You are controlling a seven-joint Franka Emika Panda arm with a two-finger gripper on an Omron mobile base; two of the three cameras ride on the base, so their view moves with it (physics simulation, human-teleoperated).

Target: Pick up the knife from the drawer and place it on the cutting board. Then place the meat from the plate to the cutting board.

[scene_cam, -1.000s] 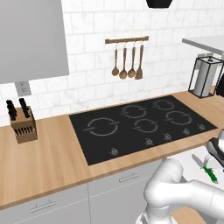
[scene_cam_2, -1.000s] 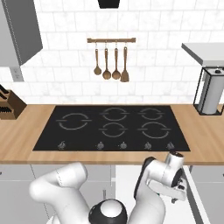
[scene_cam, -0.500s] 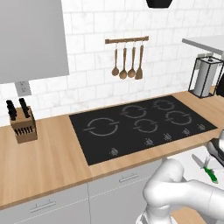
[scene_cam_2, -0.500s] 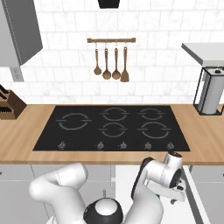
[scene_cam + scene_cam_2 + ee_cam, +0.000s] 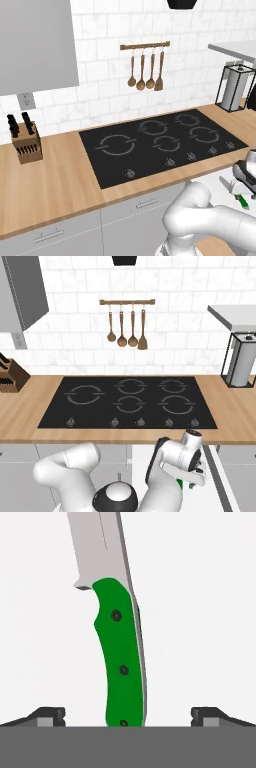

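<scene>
Hand has shifted; spread wide astride knife [image 5: 120, 662] on white drawer floor [image 5: 200, 612].

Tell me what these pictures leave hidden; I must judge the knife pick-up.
- Knife: hand view cuts off the blade tip at the top, the handle end at the bottom.
- Pincer: fingertips stand apart either side of the handle; contact cannot be judged.
- Drawer: left base view, mostly behind the arm and cut by the edge.

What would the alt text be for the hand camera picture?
A small knife with a bright green handle and slim silver blade lies on a plain white surface, centred between the gripper's two dark fingertips, which stand wide apart on either side of the handle.
</scene>
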